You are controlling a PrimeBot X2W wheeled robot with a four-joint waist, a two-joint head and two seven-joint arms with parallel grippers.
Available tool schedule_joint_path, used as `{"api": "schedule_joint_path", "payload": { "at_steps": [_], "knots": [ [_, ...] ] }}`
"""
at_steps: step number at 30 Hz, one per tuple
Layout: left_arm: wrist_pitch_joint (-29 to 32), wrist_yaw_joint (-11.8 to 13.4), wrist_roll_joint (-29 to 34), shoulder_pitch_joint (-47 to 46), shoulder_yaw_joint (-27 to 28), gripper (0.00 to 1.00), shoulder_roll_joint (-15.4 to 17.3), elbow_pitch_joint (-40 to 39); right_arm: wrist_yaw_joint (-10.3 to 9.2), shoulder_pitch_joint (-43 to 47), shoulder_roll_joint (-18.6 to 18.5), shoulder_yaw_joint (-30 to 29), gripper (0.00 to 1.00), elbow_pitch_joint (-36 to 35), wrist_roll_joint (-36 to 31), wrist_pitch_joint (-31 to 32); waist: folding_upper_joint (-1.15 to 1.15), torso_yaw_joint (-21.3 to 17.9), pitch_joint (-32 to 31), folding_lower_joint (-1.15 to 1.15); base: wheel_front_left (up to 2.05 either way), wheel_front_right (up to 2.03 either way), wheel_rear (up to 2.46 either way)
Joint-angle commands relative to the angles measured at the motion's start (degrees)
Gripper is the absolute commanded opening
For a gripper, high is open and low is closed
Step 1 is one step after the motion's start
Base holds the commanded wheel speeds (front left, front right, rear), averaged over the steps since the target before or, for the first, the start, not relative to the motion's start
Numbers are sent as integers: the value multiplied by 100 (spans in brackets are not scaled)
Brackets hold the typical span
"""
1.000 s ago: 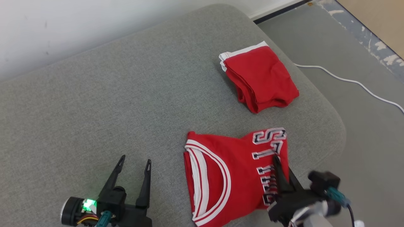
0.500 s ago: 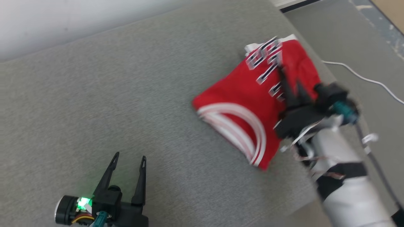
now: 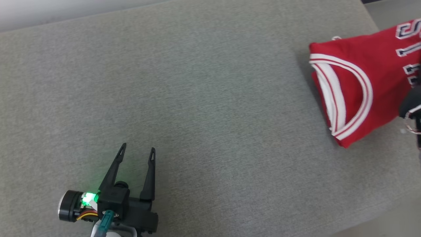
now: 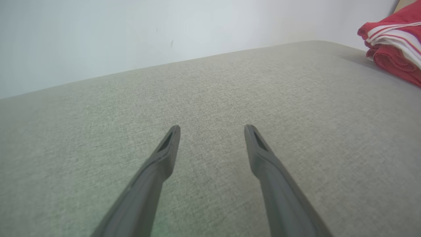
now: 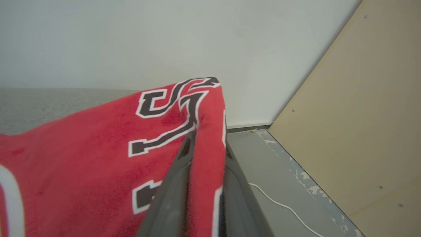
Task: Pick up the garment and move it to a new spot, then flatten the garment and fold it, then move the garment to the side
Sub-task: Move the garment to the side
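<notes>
**Folded red jersey with white trim (image 3: 355, 85) swung to the right edge**

It sits at the grey upholstered cushion's (image 3: 197, 98) right edge, seemingly being set aside. Right fingers (image 5: 169, 197) pinch its lettered fold; left fingers (image 3: 115, 166) wait wide, empty.

A grey woven cushion (image 3: 197, 98) is spread wide, its weave fine and even. Behind it a plain white wall (image 4: 131, 39) is seen. Beside the cushion a grey floor (image 5: 260, 154) is shown, worn to pale patches along one edge. A thin white cable (image 5: 283, 205) is laid on it, near a tan wooden board (image 5: 361, 115).
</notes>
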Motion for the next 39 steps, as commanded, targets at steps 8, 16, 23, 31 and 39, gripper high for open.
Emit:
{"api": "schedule_joint_path", "payload": {
  "at_steps": [8,16,23,31,39],
  "knots": [
    [-19,182,-100,94,168,100,8,-24,-17,313,538,-805,100,-673,-660,-1,0,331,-76,-1,0,0,0],
    [-18,363,-221,448,522,100,-46,-94,-17,1419,1566,-21,100,-1960,115,-4,0,508,-591,-1,0,0,0],
    [-18,374,-227,711,747,100,-84,-26,-17,2558,1988,982,100,-2758,806,-3,0,747,-968,-1,0,0,0],
    [-19,320,-300,1002,868,100,-150,108,-17,3516,2128,1506,100,-2944,950,-3,0,1010,-1425,-1,0,0,0],
    [-19,281,-387,1331,1142,100,-176,247,-17,3969,2135,1957,100,-3170,1318,-3,0,1109,-1874,-1,0,0,0]
  ]
}}
